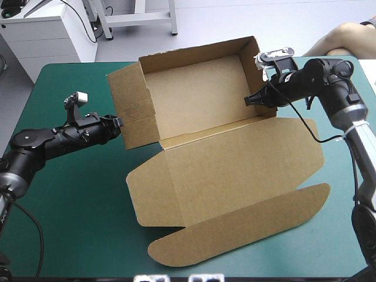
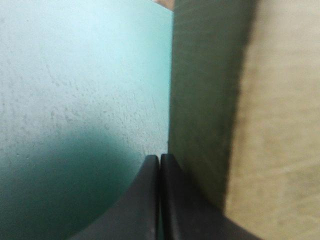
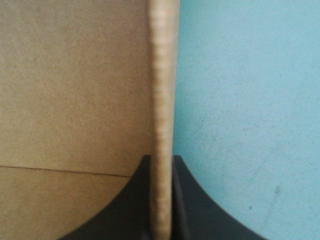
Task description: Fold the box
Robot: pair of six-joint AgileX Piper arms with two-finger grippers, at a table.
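Nearest on the teal-green tabletop lies the flat lid of the brown box, its rounded flap toward the near edge. Beyond it the tray stands open at mid-table. At its left wall the left gripper has its black fingers pressed together, tip against the board. The right gripper pinches the right wall's edge between nearly closed fingers.

Bright even light, soft shadow beside the box
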